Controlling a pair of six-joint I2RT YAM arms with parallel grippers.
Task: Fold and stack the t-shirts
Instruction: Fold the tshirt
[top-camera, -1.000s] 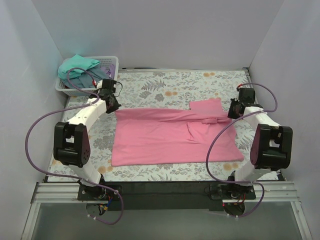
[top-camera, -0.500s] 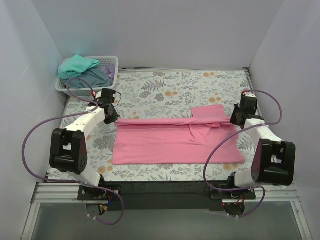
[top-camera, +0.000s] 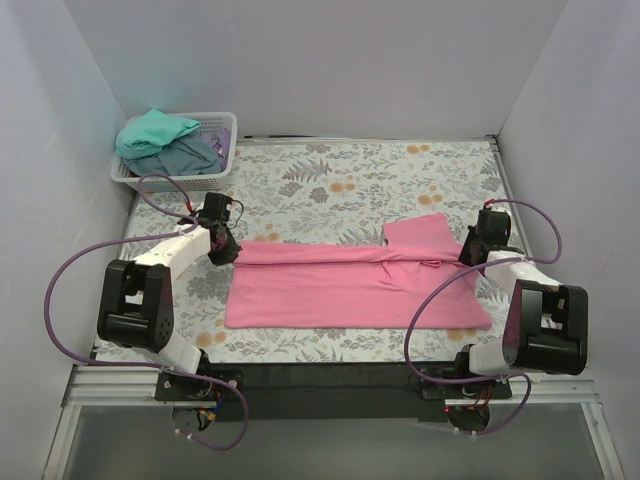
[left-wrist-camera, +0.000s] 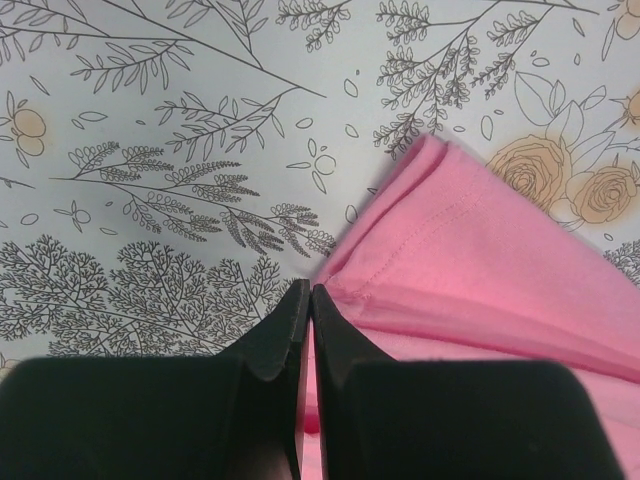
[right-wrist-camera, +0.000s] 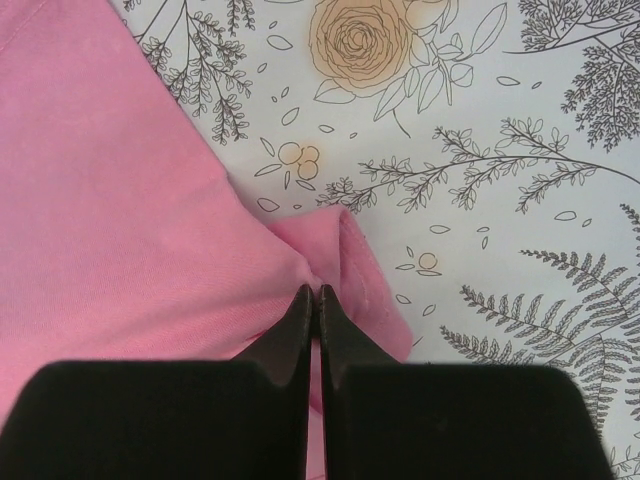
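Far left, the white basket (top-camera: 226, 137) holds a teal t-shirt (top-camera: 155, 130) and a grey-blue t-shirt (top-camera: 188, 156). My left gripper (top-camera: 226, 251) (left-wrist-camera: 310, 294) sits at the far left corner of the pink t-shirt (top-camera: 340, 290) (left-wrist-camera: 480, 260) (right-wrist-camera: 110, 220), jaws pressed together on the folded hem. The shirt lies across the middle of the bench (top-camera: 340, 180), with its far edge doubled over, its near edge flat, and one sleeve pointing away from me. Bare floral bench borders every side. My right gripper (top-camera: 473, 251) (right-wrist-camera: 316, 294) pinches the far right corner, jaws closed.
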